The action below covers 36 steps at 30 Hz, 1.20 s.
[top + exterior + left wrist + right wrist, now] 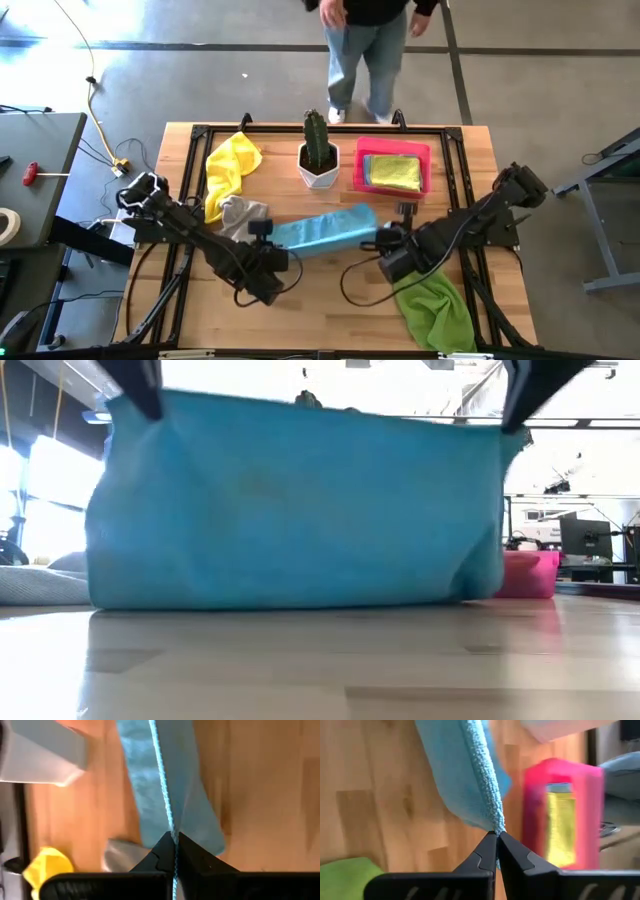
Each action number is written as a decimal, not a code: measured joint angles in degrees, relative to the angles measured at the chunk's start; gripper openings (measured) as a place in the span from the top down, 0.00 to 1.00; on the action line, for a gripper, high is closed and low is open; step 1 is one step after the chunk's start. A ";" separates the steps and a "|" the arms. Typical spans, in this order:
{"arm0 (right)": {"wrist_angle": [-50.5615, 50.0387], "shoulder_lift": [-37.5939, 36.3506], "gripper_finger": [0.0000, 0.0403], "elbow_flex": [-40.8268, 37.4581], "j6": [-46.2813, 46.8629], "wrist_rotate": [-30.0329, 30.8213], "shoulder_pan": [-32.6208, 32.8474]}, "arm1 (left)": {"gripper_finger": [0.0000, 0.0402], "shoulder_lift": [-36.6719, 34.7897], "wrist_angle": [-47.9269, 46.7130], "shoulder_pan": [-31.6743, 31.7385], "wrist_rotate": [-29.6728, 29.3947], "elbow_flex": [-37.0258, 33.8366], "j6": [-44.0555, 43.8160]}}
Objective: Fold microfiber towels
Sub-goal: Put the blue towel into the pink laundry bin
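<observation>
Right gripper (496, 836): fingers pressed together on one top corner of the light blue towel (325, 231), pinching the thick hem.
Left gripper (173, 838): same story at the other corner, fingers nipped tight on the thin edge.
Blue towel: strung between the two grippers over mid-table, hanging as a sheet; in the low view its bottom edge looks to brush the wood.
Handling: light, soft, fully floppy, I'd say; it sags and bellies between the grips, so corners and hems are the places to hold, and the fuzzy pile should resist slipping.
Other towels: yellow towel (231, 170) and grey towel (240, 214) crumpled by the left arm, lime green towel (436, 306) under the right arm.
Pink tray (390, 149): at the far edge, a folded yellow cloth inside.
Cactus pot (318, 153): just beside the tray.
</observation>
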 joint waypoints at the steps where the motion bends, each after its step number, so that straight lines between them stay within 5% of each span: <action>1: -1.17 0.00 0.99 1.48 -0.55 0.08 -0.48 | 1.00 0.00 -1.11 0.24 -0.37 1.09 0.44; 9: -6.32 0.00 1.00 8.73 -3.65 0.08 -3.59 | 1.00 0.00 -4.94 0.93 -4.40 7.56 5.13; 22: -9.92 -5.15 1.00 8.54 -9.64 -1.95 -8.28 | 1.00 -4.57 -12.96 7.05 -7.60 8.33 8.36; 32: -9.89 -7.90 1.00 8.54 -18.49 6.74 -18.29 | 1.00 -9.76 -11.21 16.71 -16.35 8.33 15.98; 36: -10.14 -7.88 1.00 8.54 -15.42 -0.25 -17.77 | 1.00 -9.82 -8.41 15.98 -9.82 8.29 13.60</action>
